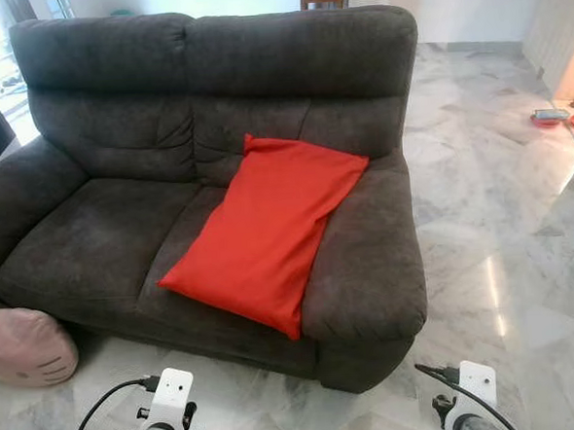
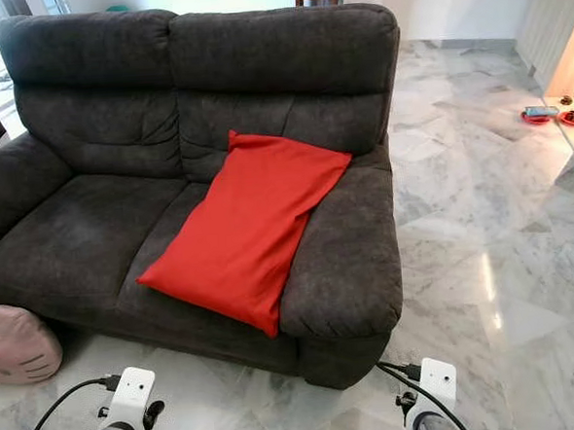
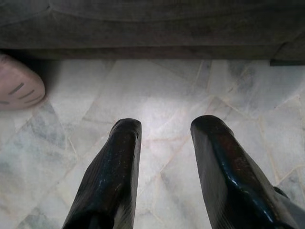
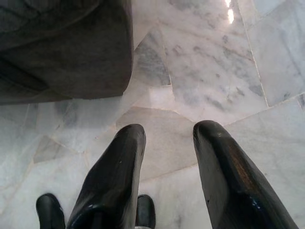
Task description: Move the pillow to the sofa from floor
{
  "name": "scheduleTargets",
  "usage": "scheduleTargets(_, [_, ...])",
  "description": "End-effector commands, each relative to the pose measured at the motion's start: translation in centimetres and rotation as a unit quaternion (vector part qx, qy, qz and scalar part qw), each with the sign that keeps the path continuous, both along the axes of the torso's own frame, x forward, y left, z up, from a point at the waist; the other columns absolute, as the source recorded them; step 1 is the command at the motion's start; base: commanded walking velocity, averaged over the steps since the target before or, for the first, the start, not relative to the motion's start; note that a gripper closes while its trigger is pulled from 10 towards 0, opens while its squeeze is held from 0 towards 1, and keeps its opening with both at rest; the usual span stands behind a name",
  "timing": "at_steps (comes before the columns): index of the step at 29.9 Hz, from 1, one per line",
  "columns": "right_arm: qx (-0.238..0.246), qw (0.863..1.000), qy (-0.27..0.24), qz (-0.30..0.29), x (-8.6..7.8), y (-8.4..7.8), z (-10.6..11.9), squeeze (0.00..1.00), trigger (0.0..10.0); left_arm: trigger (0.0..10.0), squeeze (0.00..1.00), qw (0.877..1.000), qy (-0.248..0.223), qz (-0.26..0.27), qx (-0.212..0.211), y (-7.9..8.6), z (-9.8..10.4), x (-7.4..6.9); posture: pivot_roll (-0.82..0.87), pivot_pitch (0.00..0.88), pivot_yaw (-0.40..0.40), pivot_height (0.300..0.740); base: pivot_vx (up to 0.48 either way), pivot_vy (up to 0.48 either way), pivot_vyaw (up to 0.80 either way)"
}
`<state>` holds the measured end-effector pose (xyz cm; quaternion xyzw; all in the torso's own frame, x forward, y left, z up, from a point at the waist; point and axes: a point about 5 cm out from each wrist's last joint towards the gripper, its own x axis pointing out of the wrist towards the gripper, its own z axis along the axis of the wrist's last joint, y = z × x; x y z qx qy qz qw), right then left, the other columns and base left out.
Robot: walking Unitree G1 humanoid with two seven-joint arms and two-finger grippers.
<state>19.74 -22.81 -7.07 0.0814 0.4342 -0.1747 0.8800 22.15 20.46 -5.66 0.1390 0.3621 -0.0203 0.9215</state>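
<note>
The left pincer (image 3: pixel 164 129) is being held spread and empty above the marble floor (image 3: pixel 167 95), low in the frame; the right pincer (image 4: pixel 167 133) is likewise being held apart over the floor beside the sofa's (image 1: pixel 121 215) front corner. The red pillow (image 1: pixel 264 229) is resting on the sofa at frame centre, leaned against the right armrest and backrest. A pink cushion (image 1: pixel 22 346) is being seen on the floor, lower left.
</note>
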Motion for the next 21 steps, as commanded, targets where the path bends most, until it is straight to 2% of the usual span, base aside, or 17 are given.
scheduleTargets(1, [-0.001,1.000,-0.011,0.001,0.7,-0.2,0.4,0.00,10.0,10.0,0.00,1.000,0.004,-0.002,0.004,0.0,0.0,0.1,-0.01,0.000,0.012,0.740,0.000,0.000,0.00])
scheduleTargets(8, [-0.005,1.000,-0.003,0.029,0.8,-0.2,0.4,0.00,10.0,10.0,0.00,0.999,0.003,0.034,0.001,0.6,0.0,-0.1,0.03,0.000,-0.022,0.740,0.000,0.000,0.00])
scheduleTargets(13, [-0.005,1.000,-0.003,0.030,0.6,0.0,0.3,0.00,10.0,10.0,0.00,0.999,0.017,0.034,0.005,1.0,-0.5,-1.0,0.03,0.000,-0.030,0.740,0.000,0.000,0.00])
scheduleTargets(15, [0.000,0.999,-0.009,0.032,0.3,0.2,0.2,0.00,10.0,10.0,0.00,0.999,0.029,0.043,0.006,1.4,-1.0,-2.1,0.05,0.000,-0.040,0.740,0.000,0.000,0.00])
scheduleTargets(21, [-0.001,0.999,-0.019,0.030,-0.1,0.0,0.1,0.00,10.0,10.0,0.00,0.998,0.040,0.044,0.006,1.5,-1.5,-3.1,0.05,0.000,-0.036,0.740,0.000,0.000,0.00])
